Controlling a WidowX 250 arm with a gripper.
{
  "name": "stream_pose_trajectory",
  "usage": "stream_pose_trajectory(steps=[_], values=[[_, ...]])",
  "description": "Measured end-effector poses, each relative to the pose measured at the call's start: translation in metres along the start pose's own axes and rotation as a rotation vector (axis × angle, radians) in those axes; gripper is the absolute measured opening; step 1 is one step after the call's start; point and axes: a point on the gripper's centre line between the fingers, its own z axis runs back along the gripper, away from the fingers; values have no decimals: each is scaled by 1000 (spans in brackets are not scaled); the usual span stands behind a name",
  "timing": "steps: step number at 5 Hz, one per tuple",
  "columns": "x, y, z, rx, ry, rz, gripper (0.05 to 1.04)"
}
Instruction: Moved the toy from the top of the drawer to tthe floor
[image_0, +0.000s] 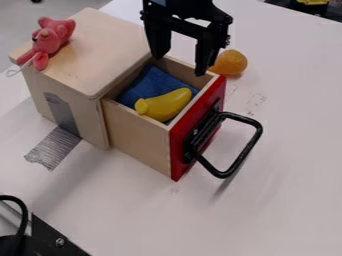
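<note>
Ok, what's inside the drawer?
In the drawer: a yellow banana lying on a blue cloth. Whatever the cloth covers can't be seen, nor the part of it under the banana.

The camera looks down at a slant from up high onto the smooth white table (294, 160). It is close, so the pale wooden box (100, 55) and its red-fronted drawer (140, 145) look big. My black two-finger gripper (180, 65) hangs in at the top.
</note>
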Motion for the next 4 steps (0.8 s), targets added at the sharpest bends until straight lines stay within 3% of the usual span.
stream_pose_trajectory(steps=[1, 2, 4], values=[[-3, 0, -8, -2, 29, 2, 1001], [-9, 27, -5, -15, 37, 46, 1001], [-35, 109, 30, -5, -24, 158, 1001]])
